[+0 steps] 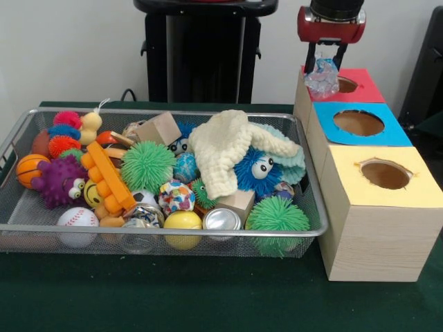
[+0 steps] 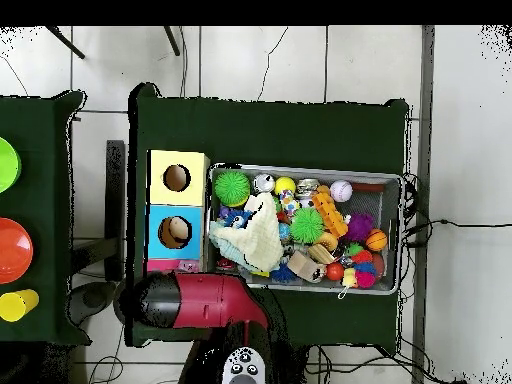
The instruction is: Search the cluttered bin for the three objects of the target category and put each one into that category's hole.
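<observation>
The silver wire-mesh bin [image 1: 173, 234] sits on the green table, heaped with spiky balls, sports balls, wooden blocks, a cream cloth [image 1: 225, 142] and a metal can [image 1: 222, 219]. It also shows in the overhead view [image 2: 401, 235]. To its right stand three wooden boxes with holes: red-topped [image 1: 363, 84], blue-topped [image 1: 360, 123] and yellow-topped [image 1: 385, 173]. My gripper [image 1: 325, 61] hangs above the red box, shut on a clear crumpled plastic object [image 1: 322, 78] that dangles beside the red box's hole. In the overhead view my red arm [image 2: 200, 298] covers the gripper and the red box.
The robot's black pedestal [image 1: 201, 48] stands behind the bin. A dark object [image 1: 426, 76] stands at the far right. In the overhead view a second green table at the left holds a green plate [image 2: 5, 165], a red plate [image 2: 12, 250] and a yellow cup [image 2: 18, 303].
</observation>
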Robot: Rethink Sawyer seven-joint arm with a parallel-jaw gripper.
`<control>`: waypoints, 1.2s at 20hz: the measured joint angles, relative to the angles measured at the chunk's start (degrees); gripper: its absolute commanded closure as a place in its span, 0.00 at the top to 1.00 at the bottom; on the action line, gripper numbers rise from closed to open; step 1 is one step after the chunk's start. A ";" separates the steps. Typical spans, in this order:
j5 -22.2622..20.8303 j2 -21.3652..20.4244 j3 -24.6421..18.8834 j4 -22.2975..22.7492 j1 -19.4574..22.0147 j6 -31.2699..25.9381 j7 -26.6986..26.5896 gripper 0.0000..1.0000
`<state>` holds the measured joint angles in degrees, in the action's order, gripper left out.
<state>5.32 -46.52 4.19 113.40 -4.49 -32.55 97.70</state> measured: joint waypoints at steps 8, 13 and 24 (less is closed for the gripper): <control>-0.01 2.19 0.84 -2.31 -0.71 -0.09 0.01 0.00; 0.19 3.24 1.56 -3.62 -1.81 -0.69 0.01 0.00; 1.13 5.16 3.38 -6.85 -3.31 -5.28 0.02 0.00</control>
<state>6.45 -41.36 7.57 106.55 -7.80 -37.83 97.72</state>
